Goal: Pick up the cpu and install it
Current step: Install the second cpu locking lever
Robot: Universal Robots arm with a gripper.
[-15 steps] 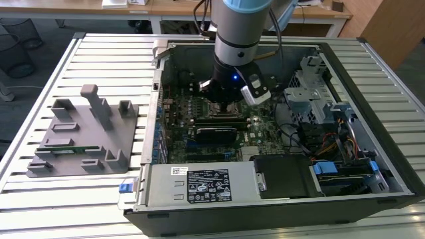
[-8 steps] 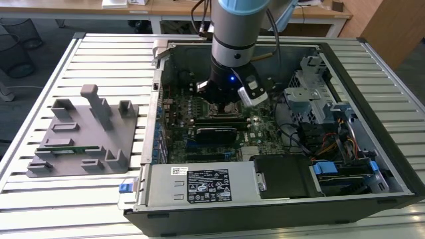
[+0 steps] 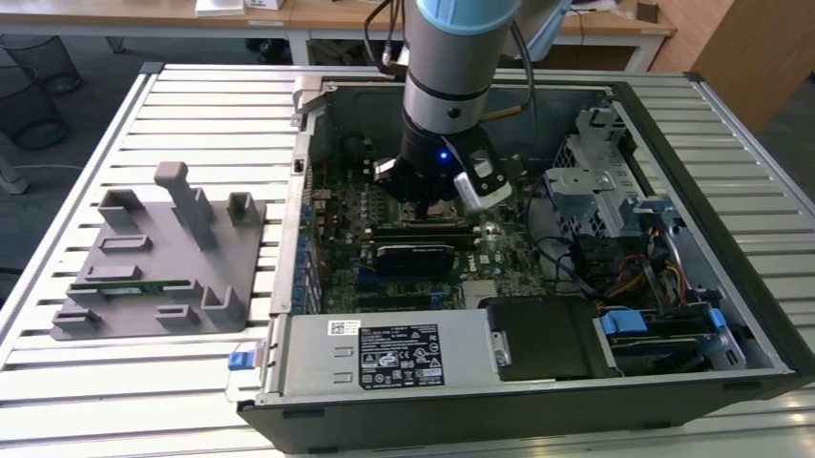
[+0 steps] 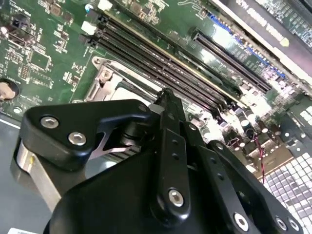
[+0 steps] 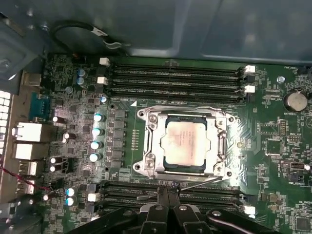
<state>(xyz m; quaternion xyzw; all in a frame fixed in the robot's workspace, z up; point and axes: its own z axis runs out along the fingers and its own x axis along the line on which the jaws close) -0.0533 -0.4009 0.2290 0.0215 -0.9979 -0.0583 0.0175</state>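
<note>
In the first wrist view the cpu (image 5: 185, 144), a flat square chip with a silver-grey top, lies inside the metal-framed socket (image 5: 148, 146) on the green motherboard (image 5: 278, 146). The socket's frame lies flat around it. My gripper (image 5: 168, 191) hovers just off one edge of the socket, over the memory slots, with its black fingers pressed together and nothing between them. In the second wrist view the fingertips (image 4: 165, 95) meet in a point above the socket's frame (image 4: 108, 78). In the exterior view the gripper (image 3: 440, 212) hangs low inside the open computer case (image 3: 662, 105).
A grey holder (image 3: 166, 258) on the slatted table at the exterior view's left carries a green memory stick (image 3: 134, 284). Inside the case are the power supply (image 3: 382, 353), a drive cage (image 3: 612, 191) and cables (image 3: 624, 277). Black memory slots (image 5: 175, 78) flank the socket.
</note>
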